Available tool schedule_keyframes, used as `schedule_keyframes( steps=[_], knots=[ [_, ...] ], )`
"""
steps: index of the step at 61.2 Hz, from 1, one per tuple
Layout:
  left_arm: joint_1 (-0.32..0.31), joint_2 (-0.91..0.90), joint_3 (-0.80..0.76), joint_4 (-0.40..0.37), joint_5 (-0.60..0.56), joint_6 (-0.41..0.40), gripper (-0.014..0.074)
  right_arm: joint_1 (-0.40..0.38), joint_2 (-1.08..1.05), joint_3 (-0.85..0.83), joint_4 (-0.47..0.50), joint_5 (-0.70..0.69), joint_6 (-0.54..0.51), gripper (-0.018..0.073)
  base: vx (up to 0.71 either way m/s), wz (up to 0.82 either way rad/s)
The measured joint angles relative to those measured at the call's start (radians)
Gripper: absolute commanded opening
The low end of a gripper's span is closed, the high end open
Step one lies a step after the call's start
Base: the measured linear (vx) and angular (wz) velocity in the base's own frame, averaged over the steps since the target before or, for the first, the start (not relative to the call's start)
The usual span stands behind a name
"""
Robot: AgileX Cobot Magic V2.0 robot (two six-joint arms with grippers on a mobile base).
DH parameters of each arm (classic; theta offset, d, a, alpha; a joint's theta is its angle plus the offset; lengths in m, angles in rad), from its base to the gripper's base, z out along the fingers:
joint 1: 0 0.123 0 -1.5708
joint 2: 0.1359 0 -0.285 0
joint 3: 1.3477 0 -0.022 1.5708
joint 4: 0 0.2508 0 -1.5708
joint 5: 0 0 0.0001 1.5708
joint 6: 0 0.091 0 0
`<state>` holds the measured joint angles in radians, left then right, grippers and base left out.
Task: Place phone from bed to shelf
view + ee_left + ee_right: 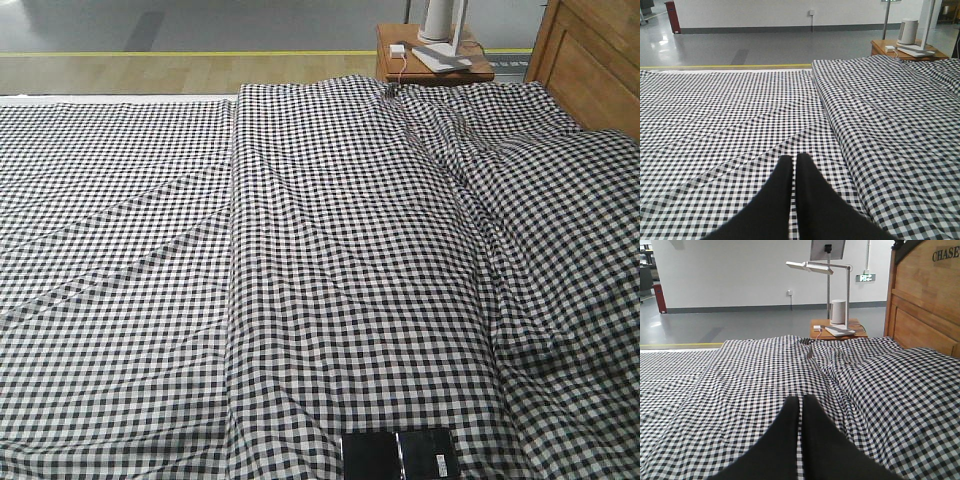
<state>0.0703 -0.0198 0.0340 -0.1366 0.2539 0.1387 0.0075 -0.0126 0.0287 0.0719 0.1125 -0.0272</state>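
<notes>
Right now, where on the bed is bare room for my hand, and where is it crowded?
The bed is bare left of the long fold, and along the raised middle strip between the phone and the side table. Only the near edge, holding the phone, is crowded.

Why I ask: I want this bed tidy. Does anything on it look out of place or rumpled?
Yes. A black phone lies on the bed at its near edge, where it hardly belongs. The gingham cover is also rumpled: a long raised fold runs down it, with creases towards the headboard.
</notes>
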Motion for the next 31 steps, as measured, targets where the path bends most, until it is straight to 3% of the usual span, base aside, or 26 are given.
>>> schedule_keyframes(
  steps=[31],
  knots=[
    [0.0, 0.0, 0.0, 0.0, 0.0, 0.0, 0.0001, 0.0, 0.0, 0.0, 0.0, 0.0, 0.0, -0.0001, 0.0, 0.0]
  ],
)
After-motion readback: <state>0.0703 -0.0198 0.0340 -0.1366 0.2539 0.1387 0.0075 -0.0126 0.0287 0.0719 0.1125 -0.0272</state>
